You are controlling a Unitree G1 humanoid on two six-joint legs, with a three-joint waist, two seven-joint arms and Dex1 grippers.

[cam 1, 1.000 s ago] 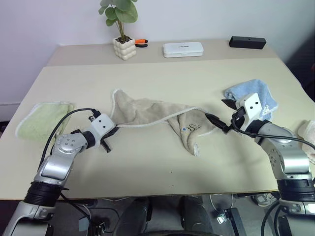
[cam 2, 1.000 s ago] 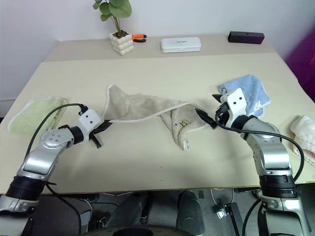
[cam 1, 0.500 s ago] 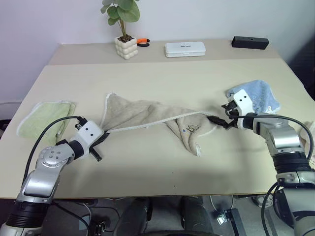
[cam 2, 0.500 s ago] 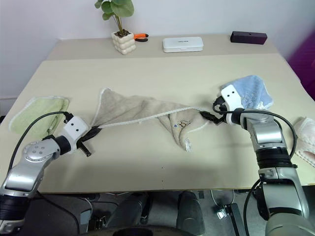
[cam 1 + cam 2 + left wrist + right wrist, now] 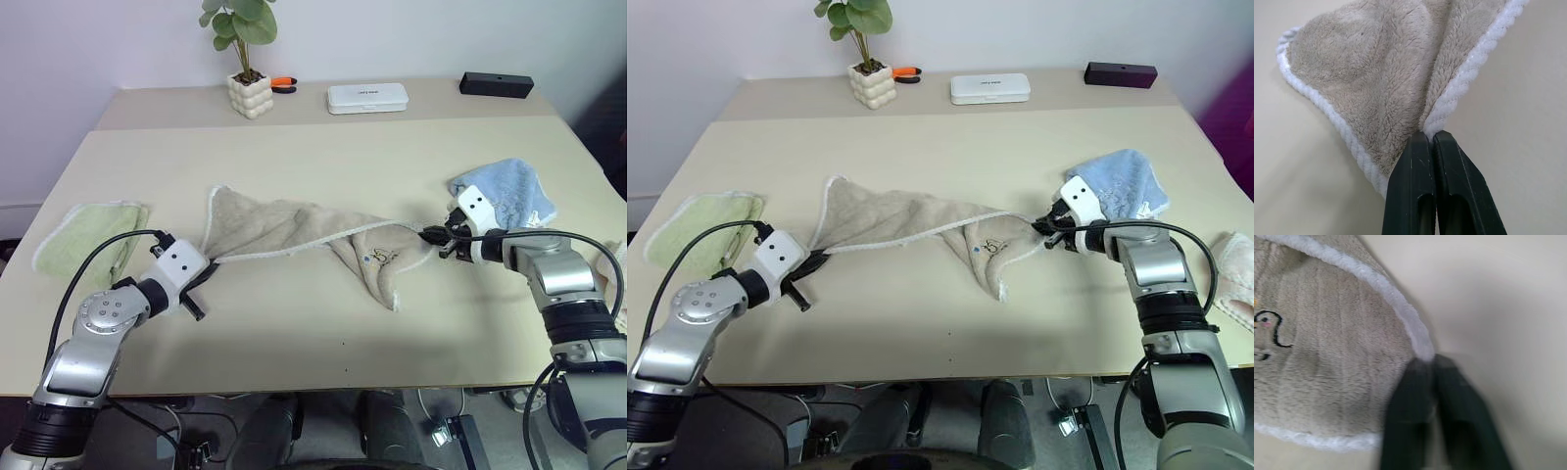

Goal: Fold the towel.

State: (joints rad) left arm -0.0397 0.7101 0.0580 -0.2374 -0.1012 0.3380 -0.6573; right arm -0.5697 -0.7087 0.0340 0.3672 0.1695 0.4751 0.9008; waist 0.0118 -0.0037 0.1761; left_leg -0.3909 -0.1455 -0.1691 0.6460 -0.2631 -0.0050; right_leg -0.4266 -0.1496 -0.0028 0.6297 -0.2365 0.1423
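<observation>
Beige towel (image 5: 313, 235) spread crumpled mid-table (image 5: 313, 323), between the green cloth (image 5: 88, 235) to its left and blue cloth (image 5: 505, 191) to its right, pinched at its left edge by the closed left gripper (image 5: 1430, 137) and at its right corner by the clamped right gripper (image 5: 1046, 233).
</observation>
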